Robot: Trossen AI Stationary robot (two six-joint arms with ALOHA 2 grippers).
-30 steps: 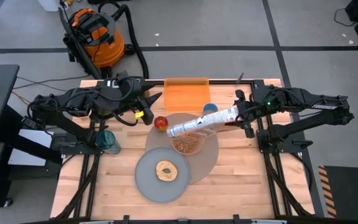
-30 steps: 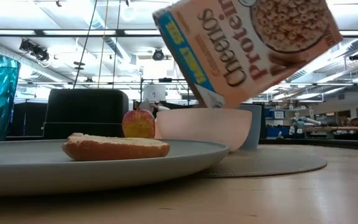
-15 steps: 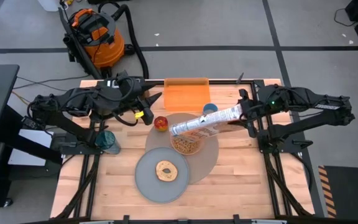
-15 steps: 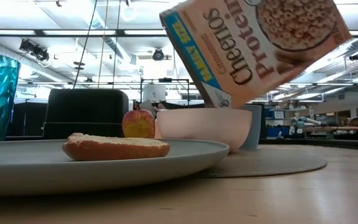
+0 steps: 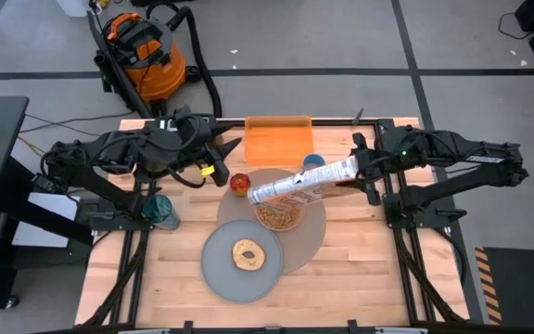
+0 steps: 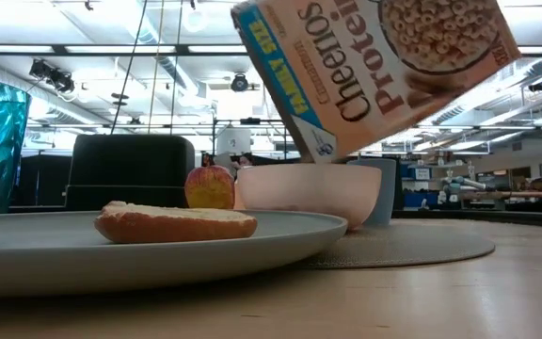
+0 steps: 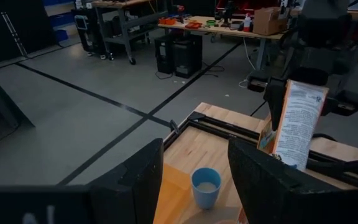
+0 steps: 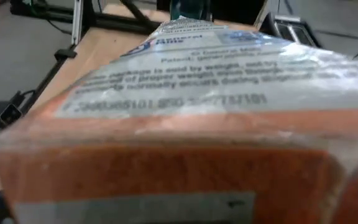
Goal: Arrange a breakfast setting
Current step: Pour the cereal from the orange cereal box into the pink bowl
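Bagel (image 5: 246,254) on plate (image 5: 219,275); bowl (image 5: 279,216) on mat (image 5: 311,232) behind it; apple (image 5: 240,184) left of bowl.

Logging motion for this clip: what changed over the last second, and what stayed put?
The cereal box, held tilted over the pink bowl by the right gripper, rocked a little: it swung slightly toward the right arm, then came back. Nothing was grasped or released. The left gripper, open near the apple, the bagel on the grey plate and the blue cup did not move.
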